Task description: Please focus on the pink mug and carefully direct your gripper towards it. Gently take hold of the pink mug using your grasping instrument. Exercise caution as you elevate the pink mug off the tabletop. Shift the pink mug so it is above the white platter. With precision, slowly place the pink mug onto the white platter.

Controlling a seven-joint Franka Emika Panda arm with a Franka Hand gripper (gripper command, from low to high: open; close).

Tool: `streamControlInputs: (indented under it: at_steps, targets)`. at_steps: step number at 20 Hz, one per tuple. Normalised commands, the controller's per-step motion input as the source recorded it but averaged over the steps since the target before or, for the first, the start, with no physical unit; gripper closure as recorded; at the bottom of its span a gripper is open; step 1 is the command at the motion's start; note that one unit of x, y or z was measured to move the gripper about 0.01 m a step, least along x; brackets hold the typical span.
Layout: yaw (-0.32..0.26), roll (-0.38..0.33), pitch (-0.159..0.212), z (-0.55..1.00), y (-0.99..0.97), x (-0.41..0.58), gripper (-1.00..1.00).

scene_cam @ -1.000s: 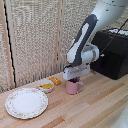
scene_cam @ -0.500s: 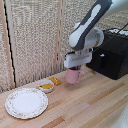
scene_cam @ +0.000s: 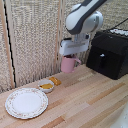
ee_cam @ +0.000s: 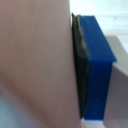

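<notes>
The white boxy gripper [scene_cam: 69, 55] clamps the small pink ceramic mug [scene_cam: 68, 64] in mid-air; the small white bowl [scene_cam: 46, 86] apparently holds yellow food beside the round white platter [scene_cam: 26, 103].

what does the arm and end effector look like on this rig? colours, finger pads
White arm with rounded, bulbous links and grey joint sections. The end effector is a white boxy block. The wrist view shows a deep-blue rectangular fingertip faced with a thin dark pad. A black cable is visible behind the arm; no markings are discernible.

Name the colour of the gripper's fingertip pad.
Dark blue, clearest in the wrist view: the fingertip pressed against the pink mug.
</notes>
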Motion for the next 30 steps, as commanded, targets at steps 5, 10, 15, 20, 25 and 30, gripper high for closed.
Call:
streamControlInputs:
  at_steps: [5,10,15,20,25,30]
  targets:
    - [0.0,0.011,0.047,0.3,0.87,0.454,1.0]
    - [0.009,0.0,0.029,0.03,0.94,0.323,1.0]
    - [0.005,0.0,0.012,0.0,0.96,0.291,1.0]
    - [0.013,-0.022,0.006,-0.09,0.9,0.42,1.0]
    - [0.006,-0.02,0.001,-0.22,0.67,0.415,1.0]
    - [0.011,-0.051,0.0,-0.36,0.31,0.238,1.0]
